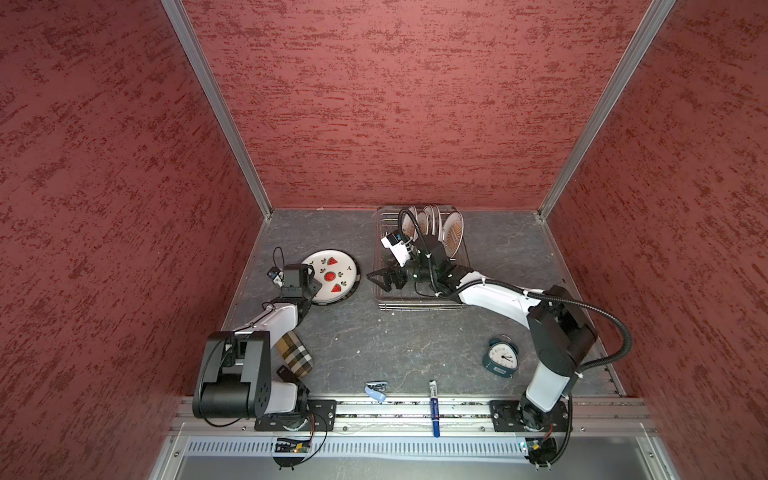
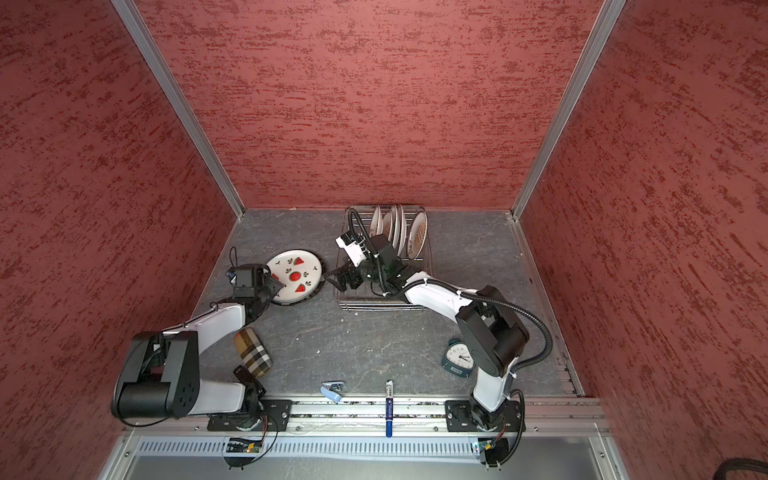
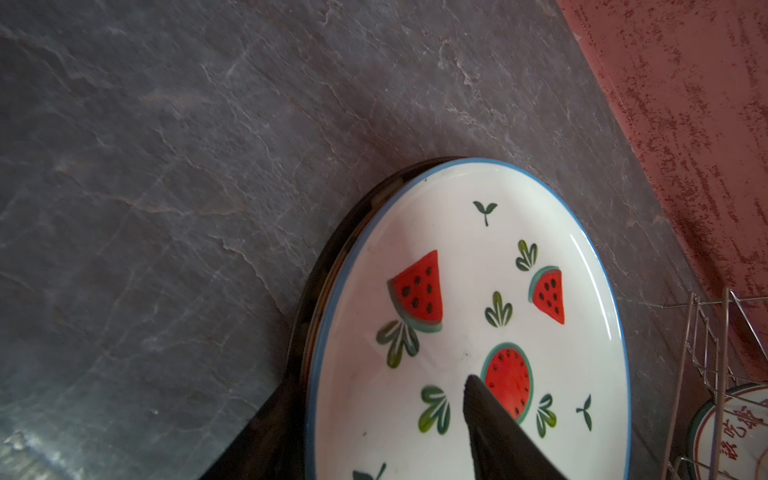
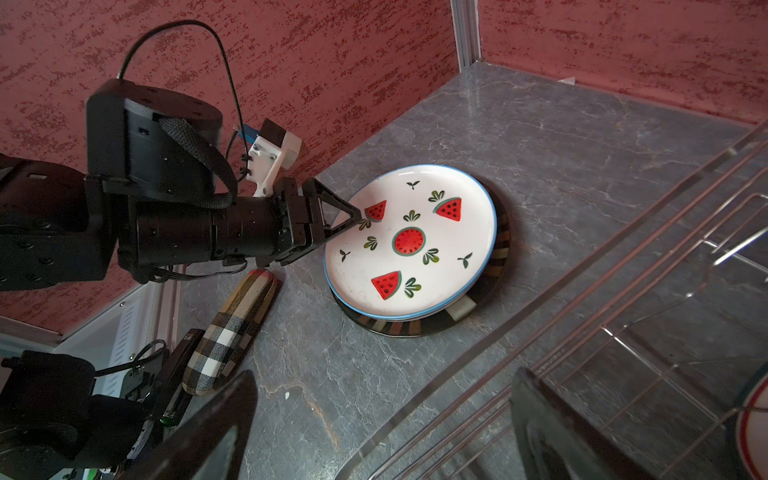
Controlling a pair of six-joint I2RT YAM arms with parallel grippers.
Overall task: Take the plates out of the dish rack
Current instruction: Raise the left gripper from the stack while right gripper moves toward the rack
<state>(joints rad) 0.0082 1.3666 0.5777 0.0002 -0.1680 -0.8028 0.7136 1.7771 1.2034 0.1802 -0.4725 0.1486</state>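
Watermelon plate (image 4: 440, 257) stacked flat on counter (image 4: 540, 145), clearing dish rack (image 1: 419, 305).
Left pincer (image 4: 343, 230) straddles its rim, grip uncertain; right pincer (image 1: 378, 281) gapes empty, upright plates (image 1: 453, 235) behind it awaiting unloading.

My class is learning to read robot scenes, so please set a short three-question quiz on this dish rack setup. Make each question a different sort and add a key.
1. True or false: the watermelon plate stands upright in the dish rack.
2. Choose one: the right pincer is A) open above the dish rack; B) shut on a plate; C) out of sight.
3. Short answer: what is the round teal thing with a dial?
Key: 1. False: it lies flat on a stack of plates beside the dish rack. 2. A. 3. The alarm clock.
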